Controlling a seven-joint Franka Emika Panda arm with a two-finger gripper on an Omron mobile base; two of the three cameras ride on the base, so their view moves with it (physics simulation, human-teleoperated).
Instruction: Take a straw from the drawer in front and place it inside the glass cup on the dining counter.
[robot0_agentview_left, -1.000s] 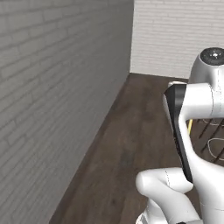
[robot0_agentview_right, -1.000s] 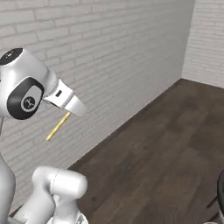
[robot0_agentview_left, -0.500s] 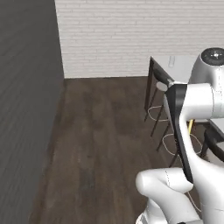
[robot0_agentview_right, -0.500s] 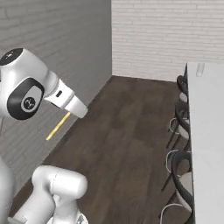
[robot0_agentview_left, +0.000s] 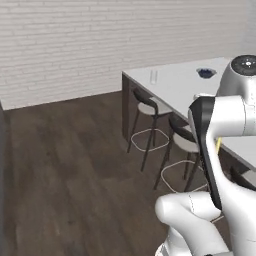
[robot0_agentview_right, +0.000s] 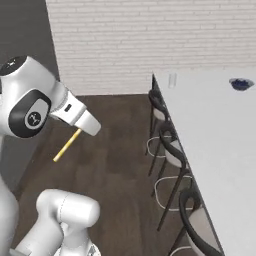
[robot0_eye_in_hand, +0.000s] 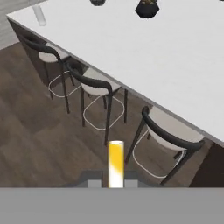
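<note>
Fingers closed on the straw (robot0_eye_in_hand: 116, 162), which rises yellow between the two small tips at the bottom of the hand view; the gripper (robot0_eye_in_hand: 116, 183) holds it above dark wood floor (robot0_eye_in_hand: 39, 140). In the right base view the straw (robot0_agentview_right: 67, 145) slants down and to the left out of the white hand, its free end over the floor on the side of the arm away from the counter (robot0_agentview_right: 220, 145). In the left base view a short yellow stretch of the straw (robot0_agentview_left: 218, 145) shows at the edge of the dark forearm, in front of the counter (robot0_agentview_left: 175, 82). The counter is white-topped on a dark base, with a row of dark stools (robot0_agentview_right: 170, 150) with pale seats along its near side; three stools (robot0_eye_in_hand: 94, 87) show in the hand view. The cup (robot0_agentview_right: 172, 80) stands near the counter's far corner by the brick wall (robot0_agentview_right: 150, 40), well apart from the straw; it is also seen in the left base view (robot0_agentview_left: 153, 76) and at the top left of the hand view (robot0_eye_in_hand: 39, 15). A small dark bowl (robot0_agentview_right: 240, 83) sits on the counter farther from the stools than the cup; a dark thing (robot0_eye_in_hand: 148, 8) of unclear kind lies on the counter in the hand view.
</note>
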